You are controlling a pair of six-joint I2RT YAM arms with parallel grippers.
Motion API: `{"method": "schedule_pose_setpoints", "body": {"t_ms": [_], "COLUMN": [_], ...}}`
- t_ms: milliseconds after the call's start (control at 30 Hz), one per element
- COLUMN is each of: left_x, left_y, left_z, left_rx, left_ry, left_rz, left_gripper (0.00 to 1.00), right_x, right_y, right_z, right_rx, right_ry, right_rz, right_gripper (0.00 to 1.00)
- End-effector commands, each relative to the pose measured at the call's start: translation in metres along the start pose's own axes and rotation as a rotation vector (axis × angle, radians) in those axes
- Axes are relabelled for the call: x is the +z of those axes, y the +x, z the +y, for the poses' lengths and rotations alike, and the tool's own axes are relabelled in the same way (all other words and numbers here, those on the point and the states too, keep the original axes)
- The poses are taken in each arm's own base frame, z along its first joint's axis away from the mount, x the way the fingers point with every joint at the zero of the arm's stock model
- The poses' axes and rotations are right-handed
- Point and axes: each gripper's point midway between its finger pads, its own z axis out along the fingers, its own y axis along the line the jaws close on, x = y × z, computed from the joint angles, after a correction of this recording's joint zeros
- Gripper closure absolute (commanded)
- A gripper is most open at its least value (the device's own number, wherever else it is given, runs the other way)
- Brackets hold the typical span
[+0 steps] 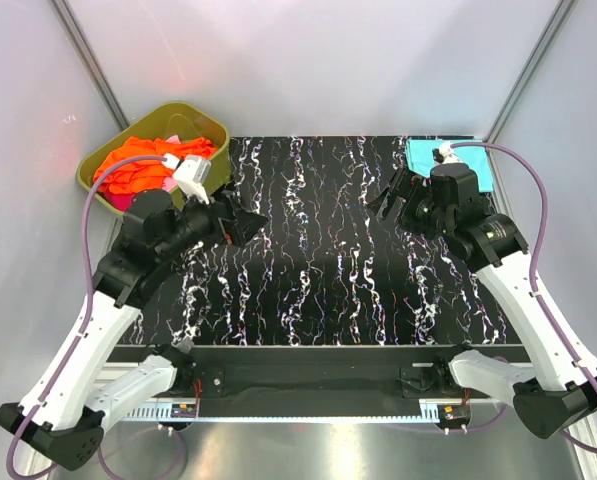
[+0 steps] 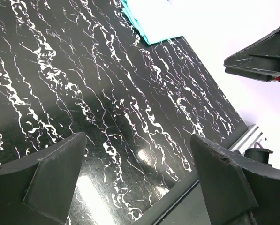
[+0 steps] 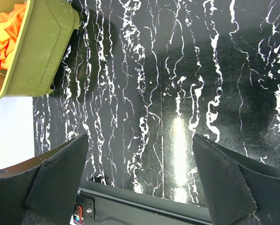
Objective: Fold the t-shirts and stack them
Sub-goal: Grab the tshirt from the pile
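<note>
Top external: set high above and behind the near edge of the desk, looking steeply down, far enough back to take in the whole top, with the olive tub at far left and the teal t-shirt at far right.

Left wrist: well above the desk, looking out through the gap of the left end effector toward that teal t-shirt.

Right wrist: also well above the desk, looking through the right end effector toward the olive tub and its orange t-shirt.

Shared by all three: the desk's marbled middle.
</note>
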Motion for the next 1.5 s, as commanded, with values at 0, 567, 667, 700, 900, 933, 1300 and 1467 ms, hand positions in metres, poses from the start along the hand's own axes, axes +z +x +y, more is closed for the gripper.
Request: {"method": "schedule_pose_setpoints", "body": {"t_ms": [0, 567, 667, 700, 900, 933, 1300, 1467], "left_x": [-0.012, 0.012, 0.008, 0.009, 0.017, 0.022, 0.053, 0.062], "left_y": [-0.027, -0.098, -0.105, -0.107, -0.118, -0.116, -0.084, -0.068], "left_z": [-0.008, 0.232, 0.292, 0.304, 0.389, 0.402, 0.476, 0.498], "left_rx": [0.031, -0.132, -0.222, -0.248, -0.335, -0.327, -0.312, -0.357], "left_ry": [-0.001, -0.884, -0.991, -0.991, -1.044, -1.054, -1.112, -1.099], "left_rz": [-0.090, -0.045, -0.057, -0.060, -0.084, -0.071, -0.018, -0.009], "left_gripper": [0.01, 0.14, 0.15, 0.16, 0.19, 0.19, 0.20, 0.26], "right_x": [-0.010, -0.015, -0.017, -0.019, -0.024, -0.024, 0.000, 0.017], "right_y": [-0.010, 0.001, -0.001, 0.001, 0.000, 0.001, 0.000, 0.000], "right_z": [0.019, 0.021, 0.026, 0.029, 0.041, 0.042, 0.040, 0.041], "right_rx": [-0.004, -0.052, -0.050, -0.052, -0.039, -0.038, -0.048, -0.044], "right_ry": [-0.083, -0.171, -0.203, -0.224, -0.282, -0.287, -0.253, -0.231], "right_rz": [-0.036, -0.058, -0.071, -0.063, -0.053, -0.055, -0.033, -0.001], "right_gripper": [0.01, 0.00, 0.00, 0.00, 0.00, 0.00, 0.00, 0.00]}}
